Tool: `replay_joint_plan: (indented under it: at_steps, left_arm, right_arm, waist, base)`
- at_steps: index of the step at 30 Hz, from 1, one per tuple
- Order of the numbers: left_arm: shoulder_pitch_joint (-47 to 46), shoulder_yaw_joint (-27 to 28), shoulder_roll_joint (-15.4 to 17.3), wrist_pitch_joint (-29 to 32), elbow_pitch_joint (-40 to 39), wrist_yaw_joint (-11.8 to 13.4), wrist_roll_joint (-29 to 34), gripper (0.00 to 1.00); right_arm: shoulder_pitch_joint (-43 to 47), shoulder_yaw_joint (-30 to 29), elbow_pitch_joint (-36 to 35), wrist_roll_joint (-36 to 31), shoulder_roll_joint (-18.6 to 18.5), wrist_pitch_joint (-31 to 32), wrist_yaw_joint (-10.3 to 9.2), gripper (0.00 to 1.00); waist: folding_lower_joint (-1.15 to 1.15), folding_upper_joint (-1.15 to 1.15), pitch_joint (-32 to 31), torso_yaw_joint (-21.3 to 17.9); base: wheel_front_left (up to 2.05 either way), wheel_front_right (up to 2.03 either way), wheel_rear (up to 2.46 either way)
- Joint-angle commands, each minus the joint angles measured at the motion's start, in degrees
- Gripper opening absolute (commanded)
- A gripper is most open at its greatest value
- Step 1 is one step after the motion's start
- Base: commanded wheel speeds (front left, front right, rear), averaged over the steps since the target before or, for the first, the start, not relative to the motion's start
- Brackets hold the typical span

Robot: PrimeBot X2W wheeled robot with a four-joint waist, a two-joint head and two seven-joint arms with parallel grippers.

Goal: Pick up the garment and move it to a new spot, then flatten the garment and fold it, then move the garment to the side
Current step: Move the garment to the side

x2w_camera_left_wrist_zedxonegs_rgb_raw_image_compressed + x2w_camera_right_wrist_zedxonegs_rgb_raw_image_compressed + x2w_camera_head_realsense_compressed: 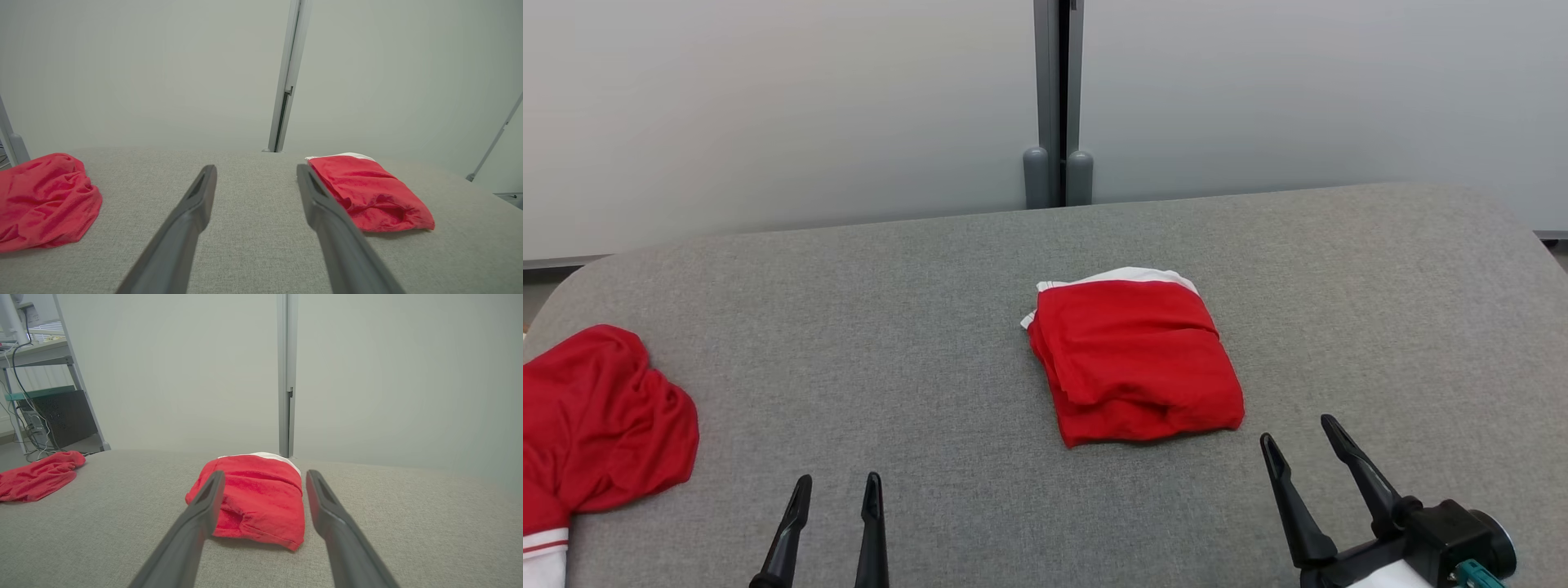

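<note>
A red garment with white trim [1131, 359] lies folded into a compact rectangle near the middle of the grey padded table [931, 343]. It also appears at the right in the left wrist view, as the folded garment [367, 192], and straight ahead in the right wrist view [257, 494]. My left gripper [837, 490] is open near the table's front edge, well left of the garment, holding nothing. My right gripper [1298, 437] is open just off the garment's front right corner, its fingers apart from the cloth.
A second red garment [596, 425] lies crumpled at the table's left edge, also seen as a red heap [41, 200] [36, 477]. A grey wall with a vertical post [1058, 98] stands behind the table. A metal shelf with cables [36, 396] stands off to the left.
</note>
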Motion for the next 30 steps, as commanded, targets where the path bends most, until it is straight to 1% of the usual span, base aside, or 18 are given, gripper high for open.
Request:
replay_joint_plan:
  at_steps: [1, 5, 8, 10, 14, 16, 17, 20, 23, 26, 28, 30]
  left_arm:
    - [-0.1, 0.2, 0.2, 0.0, 0.1, 0.0, 0.5, 1.0]
    - [-0.4, 0.1, 0.2, 0.0, 0.2, -0.3, 0.6, 1.0]
    - [-0.9, -0.1, 0.2, 0.0, 0.1, -0.5, 0.8, 1.0]
    - [-1.3, -0.3, 0.2, 0.0, 0.2, -0.5, 0.9, 1.0]
    - [-3.0, -1.5, 0.2, 0.0, 0.3, -1.1, 1.7, 1.0]
    - [-4.3, -2.3, 0.2, 0.0, 0.5, -1.5, 2.3, 1.0]
    - [-5.0, -2.7, 0.2, 0.0, 0.6, -1.7, 2.4, 1.0]
    - [-7.1, -3.8, 0.2, 0.0, 1.0, -2.1, 2.7, 1.0]
    - [-8.9, -4.5, 0.2, 0.0, 1.2, -2.2, 2.8, 1.0]
    - [-10.4, -5.3, 0.2, 0.0, 1.3, -2.1, 2.7, 1.0]
    - [-11.2, -5.7, 0.2, 0.0, 1.1, -2.0, 2.3, 1.0]
    - [-11.9, -6.1, 0.2, 0.0, 0.7, -2.0, 2.0, 1.0]
  right_arm:
    - [0.3, 0.1, 0.3, -0.3, -0.3, -0.3, -0.08, 1.0]
    - [0.3, -0.1, 0.2, -0.2, -0.4, -0.3, -0.08, 1.0]
    - [-1.2, 0.2, 0.3, 1.3, 0.0, -0.3, -0.08, 1.0]
    - [-2.8, 0.8, 1.1, 3.1, 0.1, -0.3, -0.08, 1.0]
    - [-8.4, 1.9, 4.1, 7.5, -1.4, -0.3, -0.08, 1.0]
    - [-11.8, 2.8, 7.4, 12.1, -2.5, -0.3, -0.08, 1.0]
    - [-13.9, 4.2, 9.2, 14.2, -3.7, -0.3, -0.06, 1.0]
    - [-20.0, 8.9, 15.3, 23.4, -7.5, 0.2, -0.06, 1.0]
    - [-25.4, 13.6, 18.6, 33.9, -11.2, 4.9, -0.06, 1.0]
    - [-29.0, 15.7, 19.8, 44.3, -14.4, 11.3, -0.06, 1.0]
    - [-31.0, 16.7, 20.3, 48.9, -16.7, 13.9, -0.06, 1.0]
    - [-32.5, 17.8, 20.8, 52.1, -18.3, 15.8, -0.05, 1.0]
  waist:
    - [0.0, 0.0, 0.1, 0.2]
    - [0.0, 0.0, 0.4, 0.6]
    - [0.0, 0.0, 1.2, 1.0]
    - [0.0, 0.0, 2.0, 1.1]
    - [0.0, 0.0, 5.1, 1.7]
    - [0.0, 0.0, 7.3, 2.3]
    - [0.0, 0.0, 8.4, 2.6]
    - [0.0, 0.0, 11.0, 3.9]
    - [0.0, 0.0, 13.1, 5.0]
    - [0.0, 0.0, 15.0, 6.2]
    - [0.0, 0.0, 16.0, 6.9]
    - [0.0, 0.0, 16.9, 7.5]
  base:
    - [0.0, 0.0, 0.0]
    - [0.0, 0.0, 0.0]
    - [0.0, 0.0, 0.0]
    - [0.0, 0.0, 0.0]
    - [0.0, 0.0, 0.0]
    - [0.0, 0.0, 0.0]
    - [0.0, 0.0, 0.0]
    - [0.0, 0.0, 0.0]
    - [0.0, 0.0, 0.0]
    - [0.0, 0.0, 0.0]
    - [0.0, 0.0, 0.0]
    - [0.0, 0.0, 0.0]
